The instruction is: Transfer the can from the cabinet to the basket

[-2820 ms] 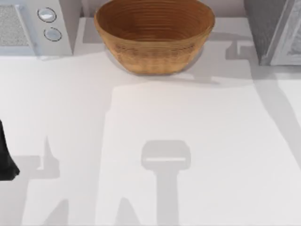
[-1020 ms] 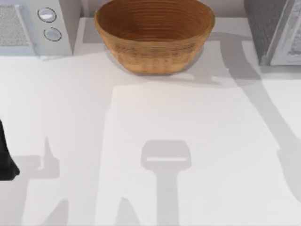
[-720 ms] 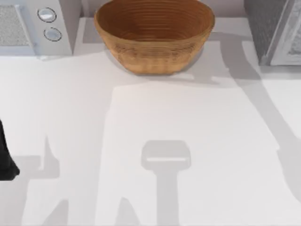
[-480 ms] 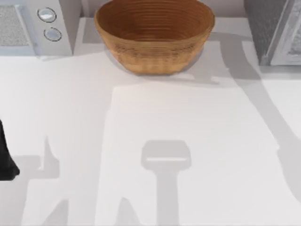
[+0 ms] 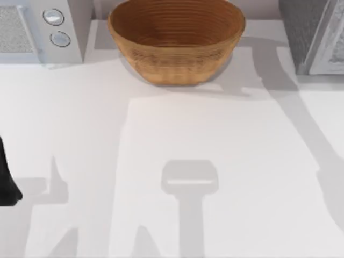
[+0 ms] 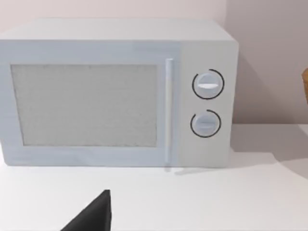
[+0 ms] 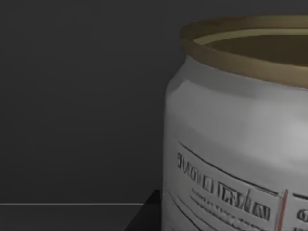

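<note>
Right in front of the right arm's tool, very close, stands the can (image 7: 236, 130), upright in a dark space (I think this is inside the cabinet (image 5: 314, 35)). I cannot tell if that tool is apart or together. The step looks like reaching in to grab the can. Next the tool must close on it, pull it out, and carry it to the basket (image 5: 176, 40). The left arm (image 5: 6, 180) waits, facing the white oven (image 6: 118, 94).

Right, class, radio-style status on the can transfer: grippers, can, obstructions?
Left arm parked at table's left edge. Can upright, close before the right wrist camera, dark interior behind. Basket holds nothing. No obstruction seen.
</note>
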Controlling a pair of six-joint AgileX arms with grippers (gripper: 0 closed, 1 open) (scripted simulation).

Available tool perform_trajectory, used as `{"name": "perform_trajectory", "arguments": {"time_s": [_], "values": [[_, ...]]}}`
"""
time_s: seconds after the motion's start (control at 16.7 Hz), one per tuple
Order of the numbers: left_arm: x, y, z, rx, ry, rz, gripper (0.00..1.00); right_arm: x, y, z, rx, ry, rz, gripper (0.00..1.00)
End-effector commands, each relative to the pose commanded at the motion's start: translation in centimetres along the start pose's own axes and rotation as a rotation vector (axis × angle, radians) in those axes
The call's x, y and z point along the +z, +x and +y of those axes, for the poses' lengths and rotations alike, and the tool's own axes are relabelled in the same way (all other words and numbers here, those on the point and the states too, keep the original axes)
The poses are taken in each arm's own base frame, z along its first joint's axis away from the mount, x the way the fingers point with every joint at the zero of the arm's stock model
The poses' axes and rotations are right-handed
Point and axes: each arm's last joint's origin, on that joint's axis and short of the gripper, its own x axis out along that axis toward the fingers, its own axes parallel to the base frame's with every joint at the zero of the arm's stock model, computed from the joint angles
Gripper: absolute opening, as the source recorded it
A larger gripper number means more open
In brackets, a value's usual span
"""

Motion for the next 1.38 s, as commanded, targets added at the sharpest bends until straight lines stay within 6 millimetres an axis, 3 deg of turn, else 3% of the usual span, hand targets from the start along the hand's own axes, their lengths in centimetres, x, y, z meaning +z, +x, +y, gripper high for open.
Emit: {"name": "perform_trajectory", "arguments": {"time_s": [0.18, 0.3, 0.54, 0.66, 1.08, 1.38], "values": [[0.0, 0.0, 0.0, 0.000, 0.000, 0.000, 1.00, 1.0, -2.0, 0.6, -0.003, -0.002, -0.001, 0.00], [0.0, 0.0, 0.0, 0.000, 0.000, 0.000, 1.00, 2.5, -5.5, 1.3, -0.007, -0.004, 0.001, 0.00], [0.0, 0.0, 0.0, 0.000, 0.000, 0.000, 1.00, 5.5, -14.7, 0.9, 0.000, 0.001, -0.002, 0.00], [0.0, 0.0, 0.0, 0.000, 0.000, 0.000, 1.00, 6.1, -17.4, 0.2, 0.000, 0.000, -0.001, 0.00], [0.0, 0.0, 0.0, 0.000, 0.000, 0.000, 1.00, 6.0, -17.7, 0.0, -0.002, -0.001, 0.003, 0.00], [0.0, 0.0, 0.0, 0.000, 0.000, 0.000, 1.00, 4.5, -18.9, -2.7, -0.001, 0.018, -0.027, 0.00]]}}
